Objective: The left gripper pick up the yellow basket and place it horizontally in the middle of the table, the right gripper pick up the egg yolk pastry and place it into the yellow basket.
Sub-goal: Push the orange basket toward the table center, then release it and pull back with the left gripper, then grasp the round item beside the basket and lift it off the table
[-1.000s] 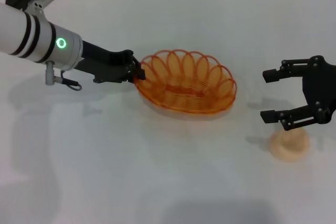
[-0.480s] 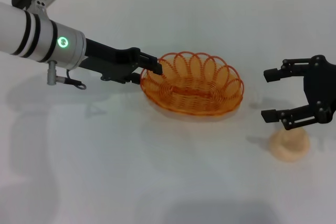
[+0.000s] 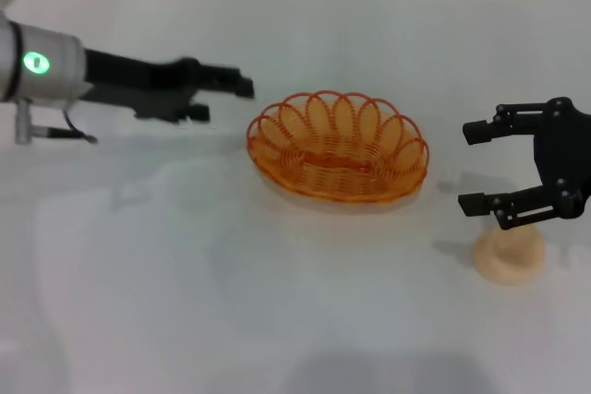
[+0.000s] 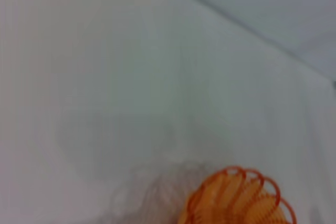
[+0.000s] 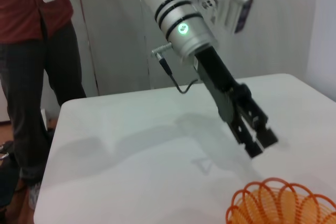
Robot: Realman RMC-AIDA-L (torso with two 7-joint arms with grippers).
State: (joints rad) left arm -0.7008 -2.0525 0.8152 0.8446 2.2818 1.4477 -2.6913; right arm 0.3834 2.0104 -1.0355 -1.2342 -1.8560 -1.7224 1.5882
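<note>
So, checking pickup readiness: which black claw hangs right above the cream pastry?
The right gripper, short, cuffless, open over the egg yolk pastry; the left gripper isn't.

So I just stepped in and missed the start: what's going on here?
The yellow basket sits on the table, near its middle. The left gripper has let go of it and is pulling away to the left, clear of the rim. The right gripper hangs open just above the egg yolk pastry, which is not yet picked up, off to the basket's right.

Yellow basket [image 3: 338, 147] upright mid-table; pastry [image 3: 509, 256] right.
</note>
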